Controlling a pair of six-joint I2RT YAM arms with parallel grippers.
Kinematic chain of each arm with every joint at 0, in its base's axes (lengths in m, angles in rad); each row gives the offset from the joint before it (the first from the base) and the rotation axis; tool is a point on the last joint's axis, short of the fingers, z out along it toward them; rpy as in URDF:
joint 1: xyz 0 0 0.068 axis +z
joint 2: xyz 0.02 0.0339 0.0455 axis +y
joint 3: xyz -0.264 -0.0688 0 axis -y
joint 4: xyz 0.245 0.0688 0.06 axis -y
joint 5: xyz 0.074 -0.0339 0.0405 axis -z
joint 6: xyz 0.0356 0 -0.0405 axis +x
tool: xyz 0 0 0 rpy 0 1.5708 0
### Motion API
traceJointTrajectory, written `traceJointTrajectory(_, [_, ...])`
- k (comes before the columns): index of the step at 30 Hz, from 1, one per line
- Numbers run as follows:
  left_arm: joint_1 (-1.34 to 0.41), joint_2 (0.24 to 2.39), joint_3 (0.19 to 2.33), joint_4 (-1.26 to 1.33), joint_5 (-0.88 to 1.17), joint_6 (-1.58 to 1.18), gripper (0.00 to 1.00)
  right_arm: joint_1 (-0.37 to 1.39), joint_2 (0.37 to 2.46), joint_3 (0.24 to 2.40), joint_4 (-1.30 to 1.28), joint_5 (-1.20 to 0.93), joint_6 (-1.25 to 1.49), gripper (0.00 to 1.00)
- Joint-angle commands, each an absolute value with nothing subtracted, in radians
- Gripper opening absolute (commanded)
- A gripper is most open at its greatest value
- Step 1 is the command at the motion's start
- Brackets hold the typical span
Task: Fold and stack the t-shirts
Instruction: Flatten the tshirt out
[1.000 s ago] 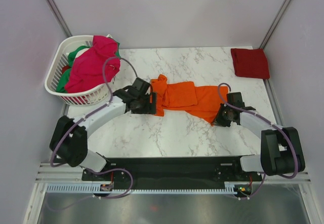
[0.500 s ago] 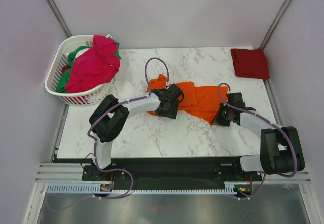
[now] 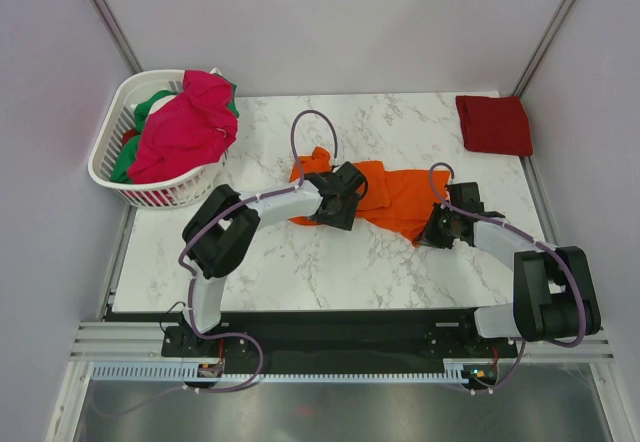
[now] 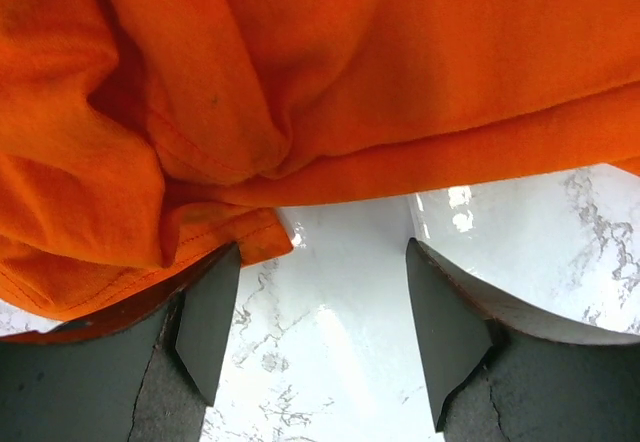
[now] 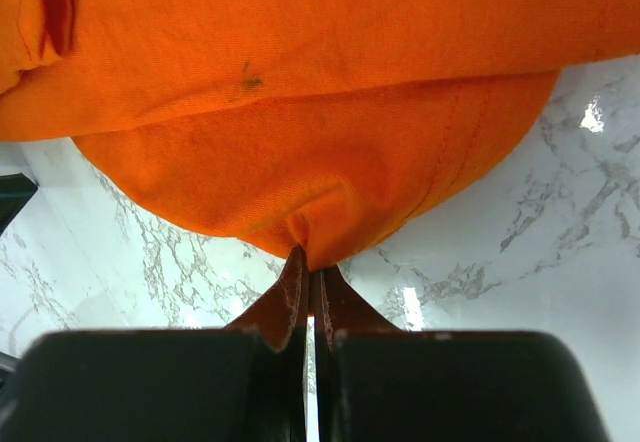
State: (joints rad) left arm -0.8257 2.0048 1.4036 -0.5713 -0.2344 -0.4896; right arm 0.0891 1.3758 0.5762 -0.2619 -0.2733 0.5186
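Basket (image 3: 105, 147) left, folded shirt (image 3: 494, 124) right

The green t-shirt (image 3: 150, 105) lies mostly hidden beneath the magenta-pink t-shirt (image 3: 185, 127) in the basket (image 3: 160, 197).

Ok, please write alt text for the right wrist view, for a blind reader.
The right gripper is shut on a pinched edge of the orange t-shirt, which spreads across the upper frame over the white marble table.

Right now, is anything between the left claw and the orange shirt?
Nothing visible. The open left gripper sits right at the edge of the bright orange cloth t-shirt, with only white marble table showing in its gap.
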Motion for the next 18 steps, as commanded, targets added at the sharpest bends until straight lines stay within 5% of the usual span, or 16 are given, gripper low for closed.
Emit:
traceJointTrajectory(1, [-0.856,1.953,1.437,-0.557,-0.256,-0.500,0.74,0.089,1.401,0.563,-0.262,-0.264,0.491,0.00])
traceJointTrajectory(4, [-0.870,1.922,1.454,-0.574,-0.308,-0.552,0.74,0.091,1.399,0.563,-0.261,-0.267,0.489,0.00])
traceJointTrajectory(5, [-0.870,1.919,1.465,-0.788,-0.649,-0.560,0.63,0.089,1.397,0.563,-0.261,-0.267,0.489,0.00])
traceJointTrajectory(18, [-0.882,1.953,1.496,-0.831,-0.663,-0.601,0.68,0.089,1.407,0.563,-0.258,-0.281,0.486,0.00])
